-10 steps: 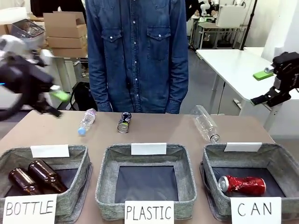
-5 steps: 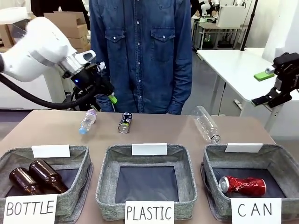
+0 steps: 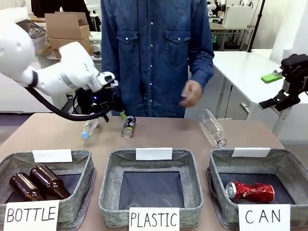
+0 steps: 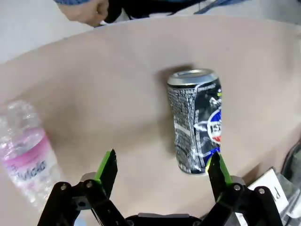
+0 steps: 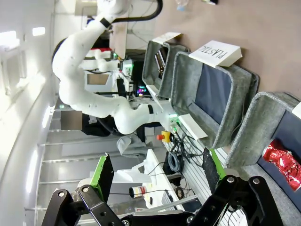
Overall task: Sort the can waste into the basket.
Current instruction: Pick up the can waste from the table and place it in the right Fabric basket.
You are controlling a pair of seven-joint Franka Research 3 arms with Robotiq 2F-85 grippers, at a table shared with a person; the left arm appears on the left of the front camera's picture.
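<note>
Table (image 3: 163,137) holds 3 baskets (image 3: 109,185), 2 bottles (image 3: 89,126), 1 can (image 3: 128,126).

Bright even indoor light, soft shadows, wide-angle wrist distortion, sharp focus

front: fixed, robot side, faces across table (image 3: 168,131) to person (image 3: 154,53), mid-range
left wrist: close above table, looks down on dark can (image 4: 195,120) (front sees it far-centre)
right wrist: far off, rolled sideways; shares CAN basket (image 5: 249,132), red can (image 5: 282,162) with front

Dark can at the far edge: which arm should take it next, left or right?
Left. The left gripper hangs open just above the dark can, with one finger beside it. The right gripper, also open, is raised far off to the side.
</note>
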